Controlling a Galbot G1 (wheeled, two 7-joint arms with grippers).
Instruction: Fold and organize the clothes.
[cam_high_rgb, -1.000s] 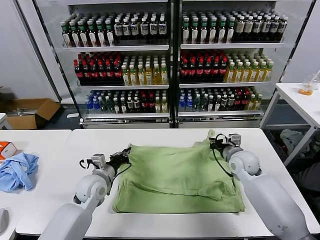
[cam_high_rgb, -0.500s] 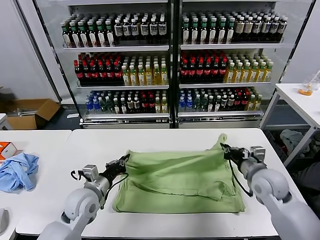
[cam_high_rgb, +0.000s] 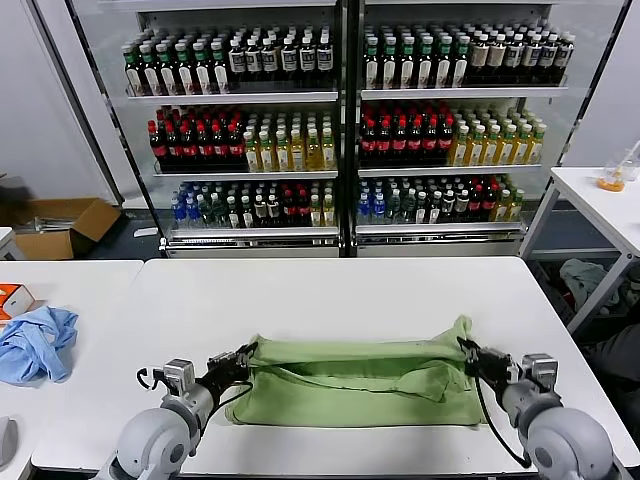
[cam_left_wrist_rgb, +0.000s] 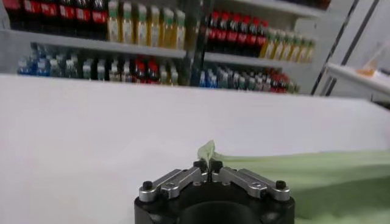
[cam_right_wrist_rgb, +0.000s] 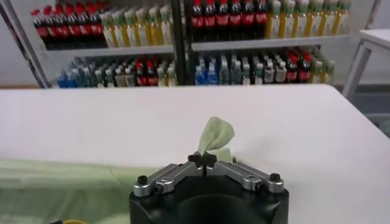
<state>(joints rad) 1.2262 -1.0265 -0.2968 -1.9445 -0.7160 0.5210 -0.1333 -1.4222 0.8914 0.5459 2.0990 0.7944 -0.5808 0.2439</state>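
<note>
A: Writing is looked for first, and none can be read; the labels on the bottles (cam_high_rgb: 300, 140) in the glass-door cooler (cam_high_rgb: 345, 120) are too small to be made out.

B: Agreed. No print is seen on the light green T-shirt (cam_high_rgb: 350, 385) either, since only plain cloth is turned upward.

A: How is the T-shirt laid?

B: It is folded into a long, low band on the white table (cam_high_rgb: 330, 290), near the robot's edge. Its long axis is run from the robot's left to its right, and its two far corners are pulled up slightly.

A: And the claws?

B: The left gripper (cam_high_rgb: 243, 356) is clamped on the left corner of the T-shirt; in the left wrist view its fingers (cam_left_wrist_rgb: 196, 167) are pressed together with a tip of green cloth pinched between them. The right gripper (cam_high_rgb: 466, 349) is likewise closed on the right corner, where a flap of cloth is seen standing up from the closed tips (cam_right_wrist_rgb: 196, 159).

A: What else is nearby?

B: A light blue garment (cam_high_rgb: 35, 342) is heaped on the neighbouring table to the left, well apart from the T-shirt, with an orange box (cam_high_rgb: 12, 298) beside it. A cardboard box (cam_high_rgb: 55, 225) is left on the floor. Nothing is placed between the grippers except the T-shirt.
</note>
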